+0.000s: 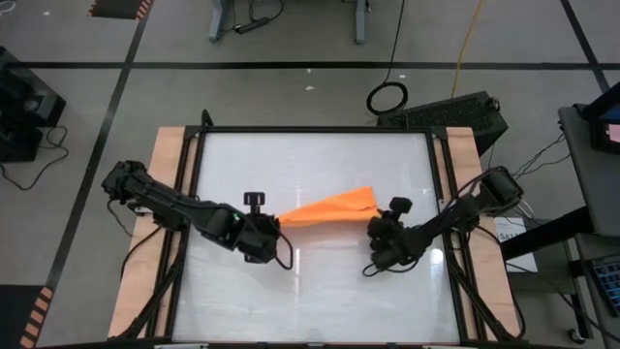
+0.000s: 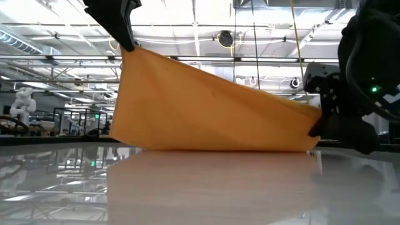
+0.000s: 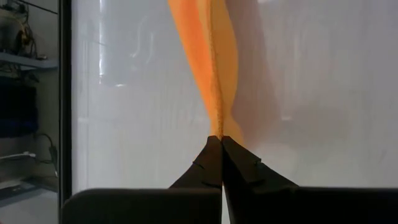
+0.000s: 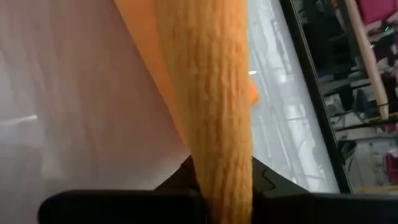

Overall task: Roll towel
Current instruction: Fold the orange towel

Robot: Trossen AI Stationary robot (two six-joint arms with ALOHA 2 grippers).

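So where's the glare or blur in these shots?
Low view: ceiling lights mirror off the glossy table under the towel. High view: a faint bright streak on the tabletop. Right wrist view: the towel runs down the middle, fairly clear; background blurrier.

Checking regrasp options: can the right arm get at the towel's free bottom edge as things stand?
Probably not: the right end effector is shut on the towel, the left end effector pinches the other corner, so neither is free.
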